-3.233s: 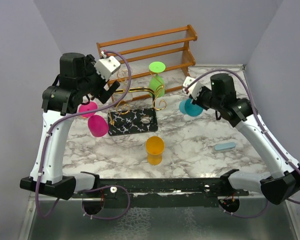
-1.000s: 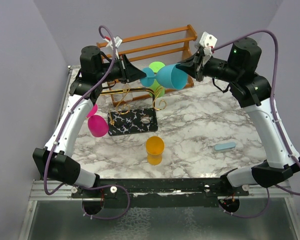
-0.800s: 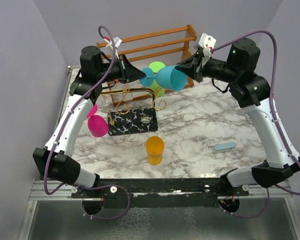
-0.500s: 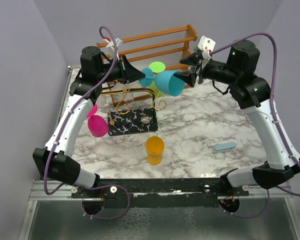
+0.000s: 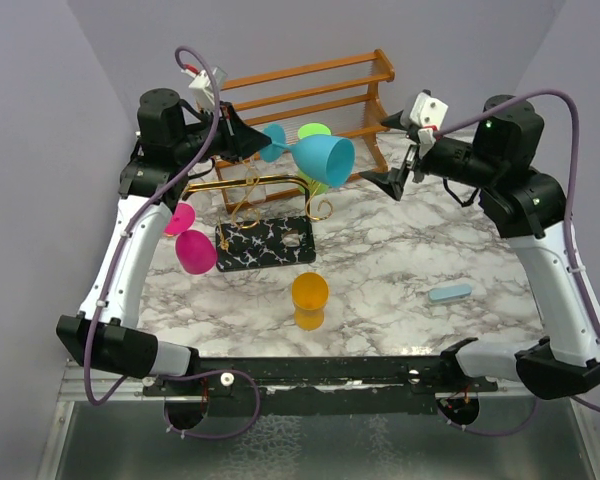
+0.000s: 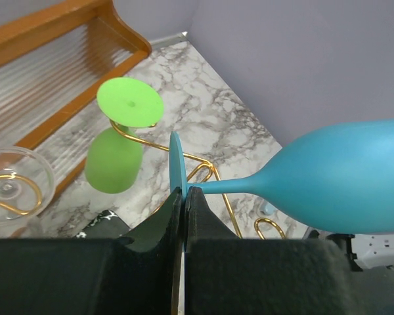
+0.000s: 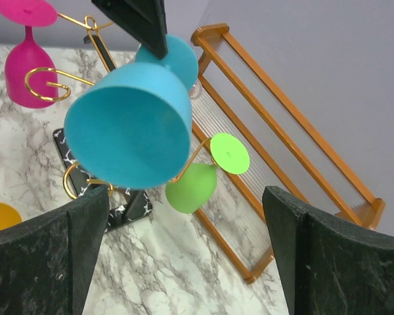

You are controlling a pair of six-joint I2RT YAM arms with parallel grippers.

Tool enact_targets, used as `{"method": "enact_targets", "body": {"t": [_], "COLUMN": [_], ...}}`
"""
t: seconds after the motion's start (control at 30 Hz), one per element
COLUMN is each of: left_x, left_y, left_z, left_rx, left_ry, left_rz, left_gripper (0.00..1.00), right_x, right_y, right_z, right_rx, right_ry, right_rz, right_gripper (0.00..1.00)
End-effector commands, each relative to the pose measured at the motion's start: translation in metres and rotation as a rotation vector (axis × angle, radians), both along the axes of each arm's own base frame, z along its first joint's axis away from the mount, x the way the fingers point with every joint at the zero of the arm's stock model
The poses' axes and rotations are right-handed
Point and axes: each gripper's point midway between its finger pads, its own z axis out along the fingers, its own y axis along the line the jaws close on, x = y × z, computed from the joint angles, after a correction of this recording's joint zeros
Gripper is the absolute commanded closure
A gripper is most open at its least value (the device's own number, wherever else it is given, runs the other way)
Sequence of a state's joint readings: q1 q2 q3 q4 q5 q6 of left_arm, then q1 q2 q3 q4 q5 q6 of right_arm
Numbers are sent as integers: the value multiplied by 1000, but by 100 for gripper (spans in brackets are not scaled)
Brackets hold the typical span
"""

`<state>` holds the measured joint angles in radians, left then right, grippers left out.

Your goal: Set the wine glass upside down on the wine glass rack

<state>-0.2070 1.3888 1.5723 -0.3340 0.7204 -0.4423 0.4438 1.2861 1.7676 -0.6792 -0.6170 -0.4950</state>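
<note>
Left gripper (image 6: 184, 193) pinches the wine glass (image 5: 323, 158) by its foot, presumably for hanging on the wine glass rack (image 5: 263, 184) at 7 o'clock (right gripper (image 5: 395, 150) gapes, empty).

Coloured wine glasses (image 5: 323, 157) (image 5: 314, 130) (image 5: 195, 250) (image 5: 309, 298): four. Wire rack (image 5: 265, 243): one. Wooden shelf (image 5: 310, 75): one.

A wine glass (image 5: 320, 158) was held sideways above the wine glass rack (image 5: 265, 243), with a shelf (image 5: 355, 108) set behind.

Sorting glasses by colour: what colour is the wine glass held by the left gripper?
The wine glass is turquoise blue, clearest in the right wrist view.
</note>
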Motion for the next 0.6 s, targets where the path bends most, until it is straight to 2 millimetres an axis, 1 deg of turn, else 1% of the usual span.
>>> {"method": "enact_targets", "body": {"t": [0.0,0.1,0.23,0.33,0.47,0.57], "left_x": [-6,-4,-6,-20,-46,-61], "left_y": [19,31,48,53,53,55], "left_z": [36,41,54,65,78,76], "left_rx": [59,158,311,414,505,567], "left_ry": [-159,-232,-355,-460,-576,-617], "left_rz": [65,106,140,92,-11,-75], "left_gripper": [100,100,100,100,100,100], "right_x": [-14,-19,-19,-19,-18,-17], "right_y": [-16,-23,-29,-30,-28,-27], "right_z": [2,2,-5,-12,-18,-19], "right_rx": [-55,-74,-98,-109,-116,-117], "right_ry": [-57,-77,-80,-73,-59,-54], "right_rz": [-29,-41,-58,-58,-46,-40], "right_gripper": [1,0,0,1,1,1]}}
